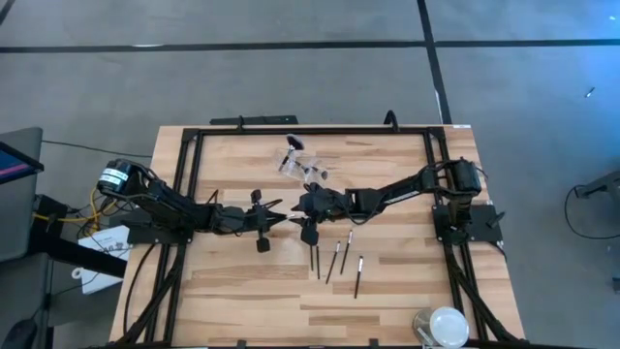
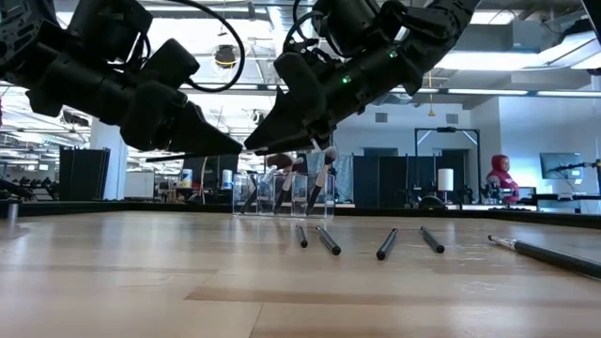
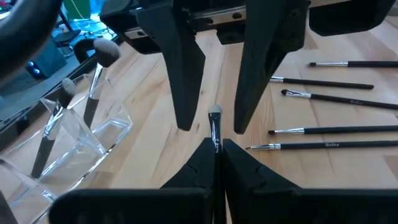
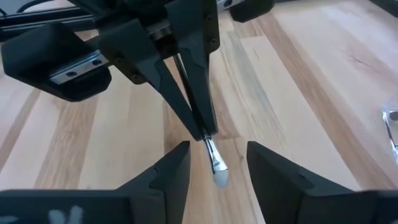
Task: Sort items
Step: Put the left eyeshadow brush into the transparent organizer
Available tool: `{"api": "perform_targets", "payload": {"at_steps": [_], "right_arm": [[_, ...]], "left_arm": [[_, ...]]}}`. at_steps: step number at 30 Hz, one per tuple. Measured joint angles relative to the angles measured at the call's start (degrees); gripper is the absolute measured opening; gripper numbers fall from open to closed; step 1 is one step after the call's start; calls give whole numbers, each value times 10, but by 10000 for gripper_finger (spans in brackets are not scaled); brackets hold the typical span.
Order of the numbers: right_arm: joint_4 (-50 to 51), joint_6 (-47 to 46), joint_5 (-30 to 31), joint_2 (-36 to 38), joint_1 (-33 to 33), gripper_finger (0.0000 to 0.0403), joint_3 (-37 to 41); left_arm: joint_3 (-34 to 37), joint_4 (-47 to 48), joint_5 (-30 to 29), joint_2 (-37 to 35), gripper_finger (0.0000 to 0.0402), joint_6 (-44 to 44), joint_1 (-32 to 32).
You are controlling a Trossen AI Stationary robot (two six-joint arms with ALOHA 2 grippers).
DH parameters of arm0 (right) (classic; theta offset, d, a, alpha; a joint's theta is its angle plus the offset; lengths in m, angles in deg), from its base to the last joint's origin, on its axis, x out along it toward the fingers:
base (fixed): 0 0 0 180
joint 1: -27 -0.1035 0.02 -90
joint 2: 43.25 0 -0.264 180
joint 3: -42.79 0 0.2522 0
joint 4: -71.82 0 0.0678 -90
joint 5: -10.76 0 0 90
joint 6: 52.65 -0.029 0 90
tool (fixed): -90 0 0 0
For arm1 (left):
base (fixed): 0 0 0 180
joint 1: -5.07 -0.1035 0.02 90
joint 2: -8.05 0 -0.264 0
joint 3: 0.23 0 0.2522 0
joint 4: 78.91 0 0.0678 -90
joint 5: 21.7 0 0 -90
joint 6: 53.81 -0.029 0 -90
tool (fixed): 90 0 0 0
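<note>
High view showed the two arms meeting nose to nose over the middle of the tabletop (image 1: 242, 291). The left gripper (image 3: 216, 148) had its jaws clamped on one brush (image 3: 215, 124), held off the wood with its pale tip pointing at the right gripper (image 4: 216, 163), whose jaws stood apart on either side of that tip without touching it: a handover seemed to be in progress. A few brushes already stood in the clear holder (image 3: 74, 134) toward the far edge, so part of the sorting looked done. Five brushes (image 3: 336, 130) lay side by side on the wood near the grippers, not yet sorted. With the one in the air, roughly half the job remained, by my estimate.
</note>
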Motion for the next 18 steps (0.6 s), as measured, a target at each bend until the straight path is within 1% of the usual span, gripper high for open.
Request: {"api": "perform_targets", "payload": {"at_steps": [12,15,18], "right_arm": [[0,0,-33,0,8,68,0],[0,0,-36,0,8,44,0],[1,0,-55,0,7,20,0]], "left_arm": [[0,-6,1,0,13,0,0],[0,-7,10,0,18,0,0],[0,-6,25,0,22,-2,0]]}}
